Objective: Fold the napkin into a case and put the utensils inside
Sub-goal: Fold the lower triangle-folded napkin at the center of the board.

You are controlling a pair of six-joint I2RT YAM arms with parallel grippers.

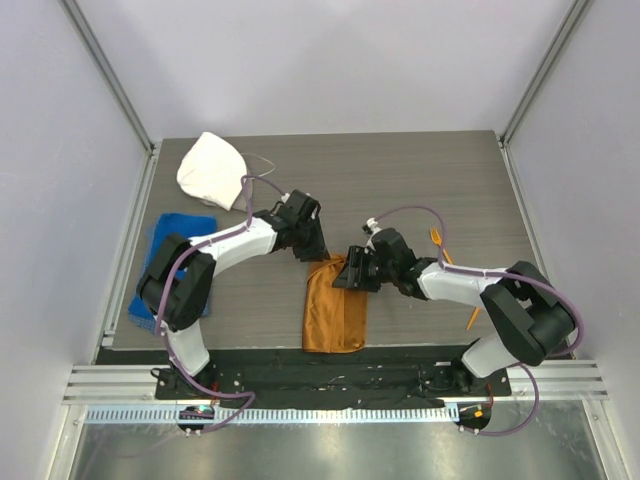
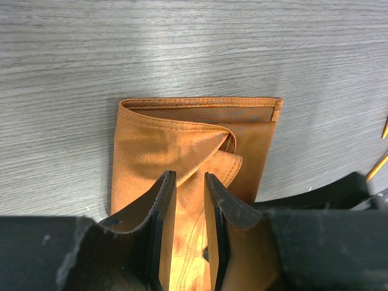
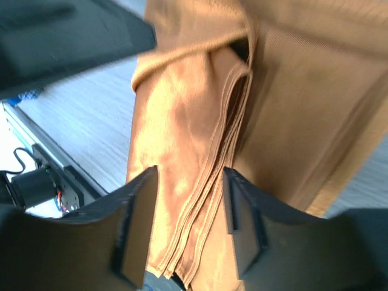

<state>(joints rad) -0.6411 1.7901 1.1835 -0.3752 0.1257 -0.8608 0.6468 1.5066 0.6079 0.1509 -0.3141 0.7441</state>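
- Napkin (image 2: pixel 182 136): already folded into a long layered strip, so the case looks nearly formed. It lies beneath both tools, and its upper flap is loose and rumpled.
- Left gripper (image 2: pixel 189 177): jaws narrowly apart over a raised fold. Whether they pinch the cloth cannot be told.
- Right gripper (image 3: pixel 190 173): jaws spread, straddling the stacked hems without clamping them.
- Utensils (image 1: pixel 437 240): on the table behind the right gripper, alongside its arm and apart from the cloth. None is inside yet, so loading them appears to be what remains.

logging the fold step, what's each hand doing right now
left hand: part open over the napkin
right hand: open, astride the napkin's layered edge
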